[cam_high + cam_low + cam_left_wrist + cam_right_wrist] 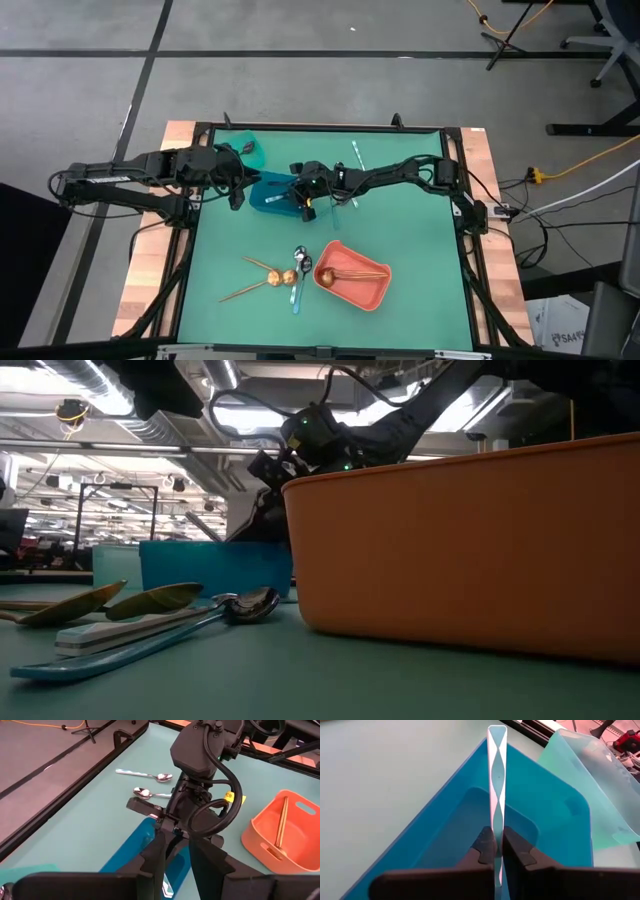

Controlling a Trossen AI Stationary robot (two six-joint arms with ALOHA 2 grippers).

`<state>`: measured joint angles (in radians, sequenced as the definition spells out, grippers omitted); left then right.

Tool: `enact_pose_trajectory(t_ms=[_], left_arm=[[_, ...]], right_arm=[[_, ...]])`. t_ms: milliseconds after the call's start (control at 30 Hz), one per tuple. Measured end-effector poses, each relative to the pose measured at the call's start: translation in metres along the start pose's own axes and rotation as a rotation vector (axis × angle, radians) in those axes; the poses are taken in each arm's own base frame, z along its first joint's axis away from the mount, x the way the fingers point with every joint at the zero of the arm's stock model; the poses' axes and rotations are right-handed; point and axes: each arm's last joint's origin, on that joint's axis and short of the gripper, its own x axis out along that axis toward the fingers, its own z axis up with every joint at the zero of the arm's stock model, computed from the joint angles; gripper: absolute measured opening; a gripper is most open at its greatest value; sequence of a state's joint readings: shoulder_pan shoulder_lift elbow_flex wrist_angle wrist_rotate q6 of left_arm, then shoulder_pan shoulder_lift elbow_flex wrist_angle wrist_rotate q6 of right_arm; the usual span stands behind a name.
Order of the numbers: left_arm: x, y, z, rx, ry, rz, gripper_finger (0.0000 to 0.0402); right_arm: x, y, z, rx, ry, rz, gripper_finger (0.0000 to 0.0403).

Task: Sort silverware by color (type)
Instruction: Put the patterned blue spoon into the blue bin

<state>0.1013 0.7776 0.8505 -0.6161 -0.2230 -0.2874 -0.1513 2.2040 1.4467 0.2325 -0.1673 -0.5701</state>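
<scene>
The right end effector [498, 851], at the centre of the high view, is pinching a light-blue twisted handle [497, 780] between its fingers, holding it steeply over the blue bin [560, 815]. Judging by colour, it is hanging there so the piece can drop in.

The left end effector [176, 851] is hovering just beside it, over the same bin at the upper left of the surface [420, 290], its fingers slightly spread and holding nothing; it may be waiting there, or steadying the bin, though that cannot be told. A teal bin [240, 146] is sitting behind the blue one, towards the upper left corner.

The coral bin [352, 277], lower centre in the high view, is already holding copper-gold pieces [350, 275], apparently sorted. To its left, loose on the surface, are lying copper-gold spoons [262, 279] and silver spoons [300, 262], one with a blue handle. Two more spoons [355, 160] are lying in the upper centre, near the right arm. These look unsorted.
</scene>
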Motion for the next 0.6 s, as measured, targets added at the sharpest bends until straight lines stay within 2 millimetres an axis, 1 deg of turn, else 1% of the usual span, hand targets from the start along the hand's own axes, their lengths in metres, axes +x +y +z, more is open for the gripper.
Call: enact_pose_trajectory(t_ms=[433,500,600], left_arm=[[0.0001,0.0,0.0,0.0,0.0,0.0,0.008],[0.0001,0.0,0.0,0.0,0.0,0.0,0.008],[0.0001,0.0,0.0,0.001,0.0,0.001,0.008]], right_arm=[[0.0001,0.0001,0.0,0.0,0.0,0.0,0.0008],[0.0001,0.0002,0.0,0.0,0.0,0.001,0.0018],[0.0001,0.0002,-0.0001,0.0,0.0,0.001,0.0046]])
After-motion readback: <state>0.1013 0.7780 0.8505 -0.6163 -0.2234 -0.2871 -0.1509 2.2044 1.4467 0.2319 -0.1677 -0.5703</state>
